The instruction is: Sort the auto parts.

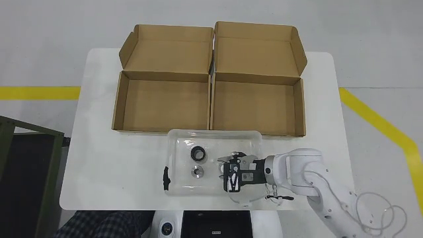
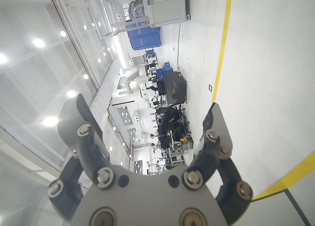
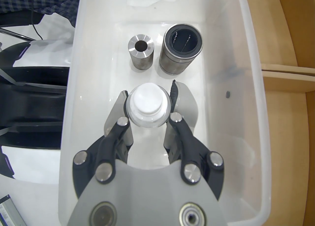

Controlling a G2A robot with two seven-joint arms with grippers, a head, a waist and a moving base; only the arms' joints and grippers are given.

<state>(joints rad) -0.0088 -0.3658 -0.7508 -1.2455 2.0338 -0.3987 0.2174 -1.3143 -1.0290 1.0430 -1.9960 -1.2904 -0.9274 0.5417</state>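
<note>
Top view: right claw (image 1: 225, 172) is over the clear bin (image 1: 211, 132) on the white table (image 1: 99, 139). Just past its tips, in the bin, sit a black-rimmed bearing (image 1: 197, 153) and a small steel bushing (image 1: 197, 171), close together. Further on past those, a strip of black tape (image 1: 165, 177) is on the bin's end wall. Off to the claw's side, beyond the bin's long wall, two open cardboard boxes stand side by side, the left box (image 1: 162, 102) and the right box (image 1: 258, 106).

Left wrist view: left claw (image 2: 147, 104) is spread wide w/ nothing between the fingers (image 2: 83, 111). Ahead of it is hall floor w/ a yellow line (image 2: 222, 47), and lab equipment farther off.

Right wrist view: right claw (image 3: 149, 91) is pinching a white part (image 3: 147, 101), a round stepped piece, w/ both pads against its sides. Straight ahead of the tips and apart from them, the bushing (image 3: 141, 51) and bearing (image 3: 181, 48) stand upright, bores up, almost touching. The bin (image 3: 248, 40) walls run along both sides of the claw, w/ cardboard (image 3: 283, 27) beyond one.
</note>
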